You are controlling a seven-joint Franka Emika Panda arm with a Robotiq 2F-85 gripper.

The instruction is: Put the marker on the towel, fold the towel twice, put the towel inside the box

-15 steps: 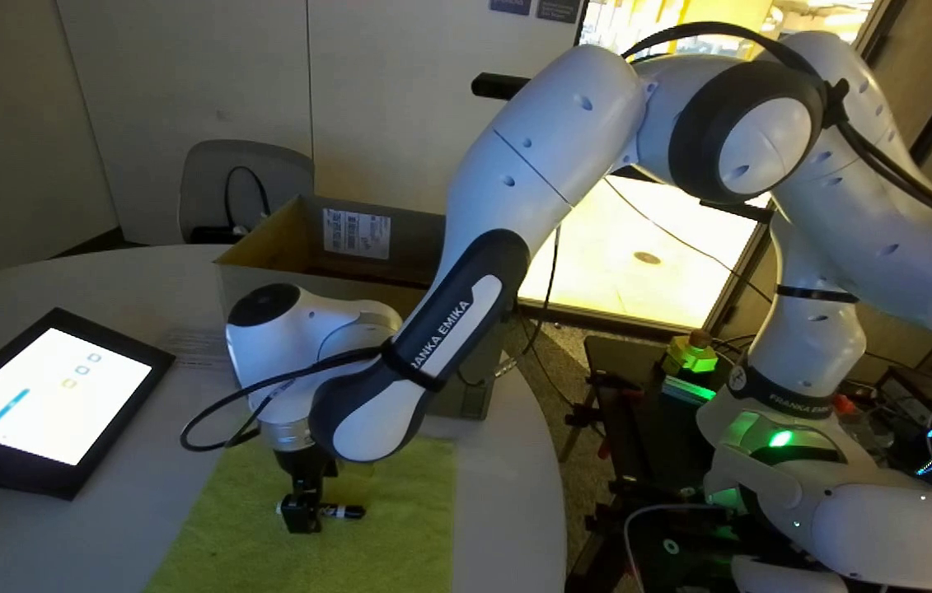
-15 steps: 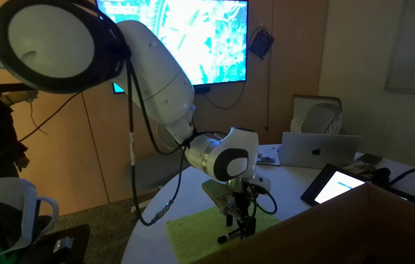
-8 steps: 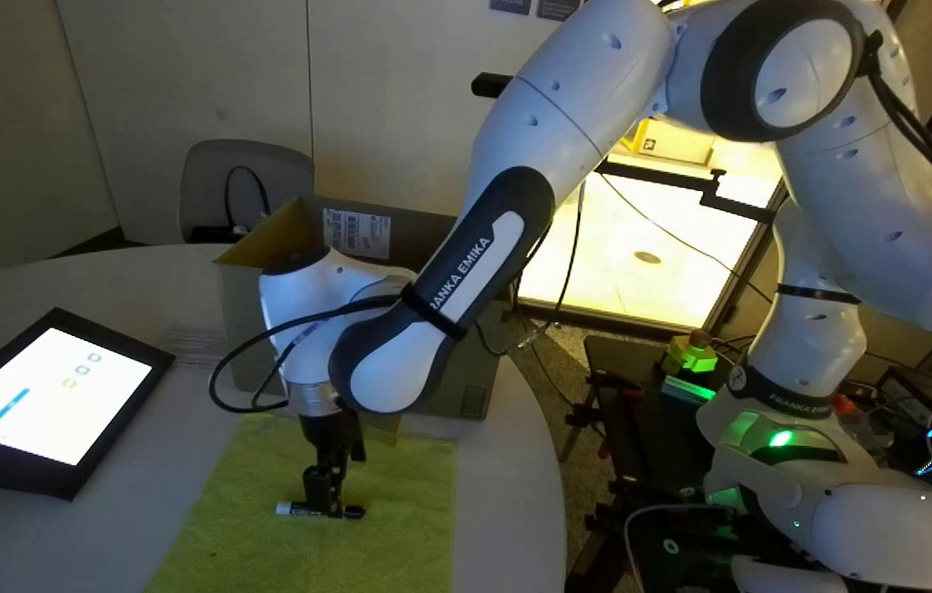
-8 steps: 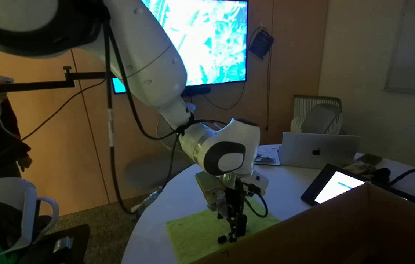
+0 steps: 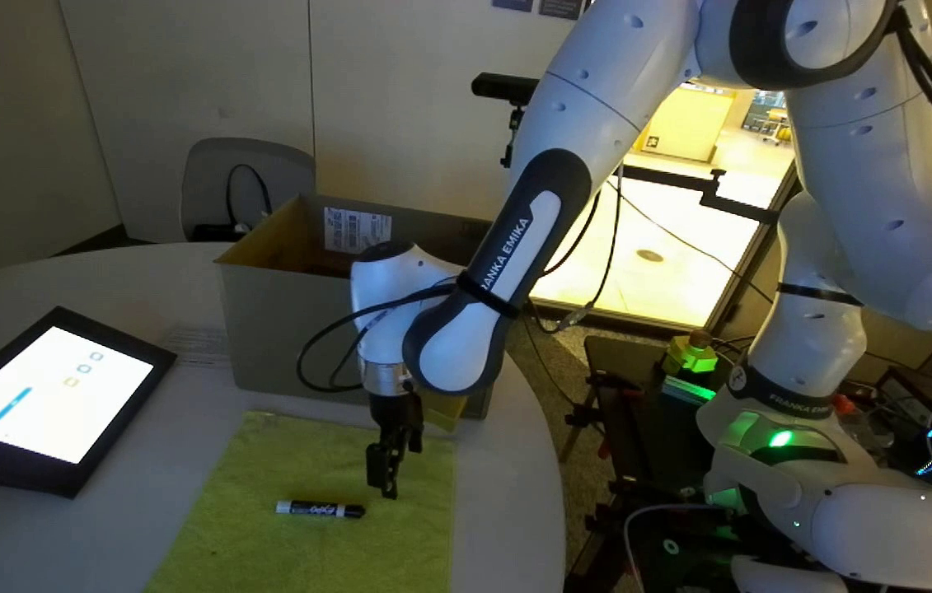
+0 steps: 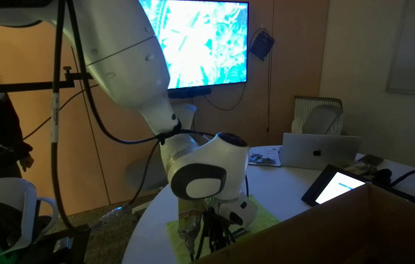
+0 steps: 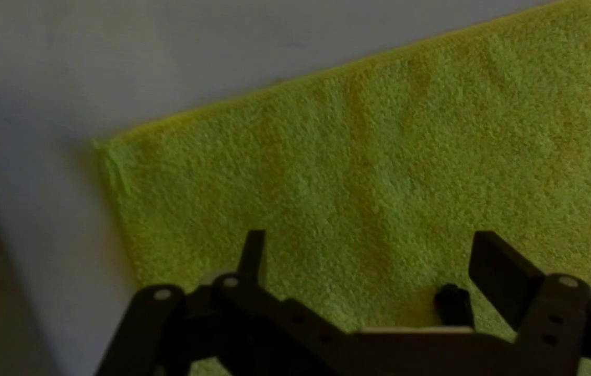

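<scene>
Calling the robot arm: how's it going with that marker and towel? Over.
End effector open, empty, over the towel. Marker lying on the towel, towel spread flat. Box beside the towel, might crowd the folding.

Dim light, washed-out wall screen (image 6: 207, 44), glowing tablet (image 5: 53, 399), dark wrist view

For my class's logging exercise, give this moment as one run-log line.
end effector: open, over towel | marker: on towel, not held | towel: spread flat | box: open, beside towel
</scene>
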